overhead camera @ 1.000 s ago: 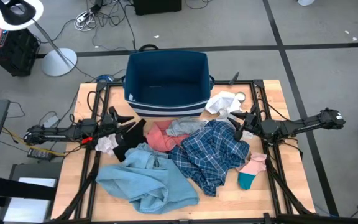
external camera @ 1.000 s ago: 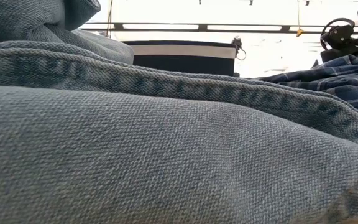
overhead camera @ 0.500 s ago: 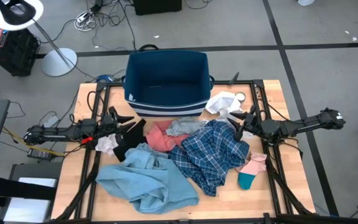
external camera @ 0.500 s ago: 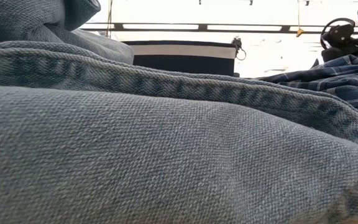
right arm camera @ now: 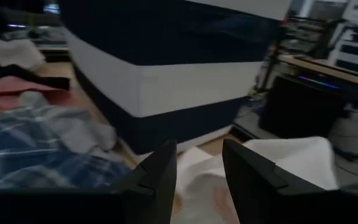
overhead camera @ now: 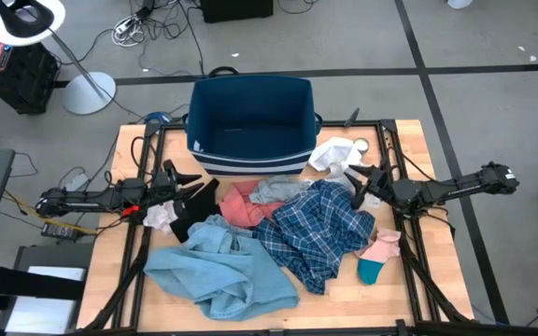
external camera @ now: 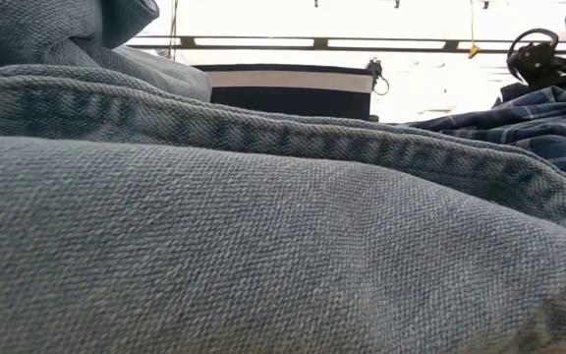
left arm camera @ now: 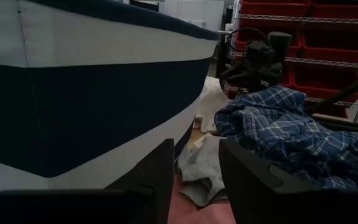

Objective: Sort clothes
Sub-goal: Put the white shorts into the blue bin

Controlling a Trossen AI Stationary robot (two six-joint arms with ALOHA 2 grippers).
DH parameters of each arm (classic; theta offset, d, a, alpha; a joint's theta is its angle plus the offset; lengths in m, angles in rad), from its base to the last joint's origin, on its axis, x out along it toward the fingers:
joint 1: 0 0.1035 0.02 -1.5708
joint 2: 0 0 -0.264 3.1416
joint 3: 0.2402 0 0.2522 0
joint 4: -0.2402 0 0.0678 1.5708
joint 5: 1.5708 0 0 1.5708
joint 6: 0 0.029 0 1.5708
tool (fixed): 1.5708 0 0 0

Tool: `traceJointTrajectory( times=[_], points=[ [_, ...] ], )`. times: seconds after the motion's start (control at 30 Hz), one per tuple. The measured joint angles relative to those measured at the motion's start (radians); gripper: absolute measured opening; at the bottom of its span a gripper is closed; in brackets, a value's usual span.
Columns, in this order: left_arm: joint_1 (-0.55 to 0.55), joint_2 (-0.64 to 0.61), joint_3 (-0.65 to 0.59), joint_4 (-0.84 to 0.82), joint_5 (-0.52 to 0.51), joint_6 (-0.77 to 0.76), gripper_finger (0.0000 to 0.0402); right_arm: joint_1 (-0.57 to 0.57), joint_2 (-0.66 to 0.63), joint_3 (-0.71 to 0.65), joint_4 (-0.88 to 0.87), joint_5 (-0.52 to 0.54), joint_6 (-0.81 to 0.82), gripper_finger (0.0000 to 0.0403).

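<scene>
Clothes are heaped across the middle of the wooden table (overhead camera: 409,149), just in front of the navy bin (overhead camera: 250,117). A large light-blue piece (overhead camera: 218,271) is spread crumpled at the near left; in the low view its denim-like weave and a stitched seam fill most of the picture. A blue plaid shirt (overhead camera: 316,229) is bunched at centre right, partly over the light-blue piece. A coral-pink item (overhead camera: 239,207) and a grey item (overhead camera: 274,190) are seen between the shirt and the bin. A black item (overhead camera: 194,210) with a bit of white beside it lies at the left, and a white item (overhead camera: 334,152) lies by the bin's right corner, next to a small round tin (overhead camera: 361,145). A pink sock (overhead camera: 382,245) and a teal sock (overhead camera: 370,271) are laid together at the near right, apart from the heap.

The left gripper (overhead camera: 187,183) is held well above the table at the heap's left edge, beside the black item, jaws partly apart, nothing gripped. The right gripper (overhead camera: 355,182) is held at the shirt's far right edge, jaws partly apart and empty too.

Against the earlier frames, the right gripper is seen shifted very slightly; the left arm and every garment are unchanged.

The bin is smooth, rigid, rectangular, with white stripes. All garments are soft and wrinkled.
</scene>
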Motion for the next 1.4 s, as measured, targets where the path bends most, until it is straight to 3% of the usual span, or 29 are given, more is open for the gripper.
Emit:
traceJointTrajectory(
  times=[0.87,1.17,1.4],
  points=[
    [0.000,0.000,0.000,0.000,0.000,0.000,0.0133,0.000,0.000,0.000,0.031,0.009,-0.007,0.0132],
    [0.000,0.000,0.000,0.000,0.000,0.000,0.0133,0.000,0.000,0.000,0.085,0.010,-0.142,0.0132],
    [0.000,0.000,0.000,0.000,0.000,0.000,0.0133,0.000,0.000,0.000,0.126,0.043,-0.152,0.0132]
  ],
)
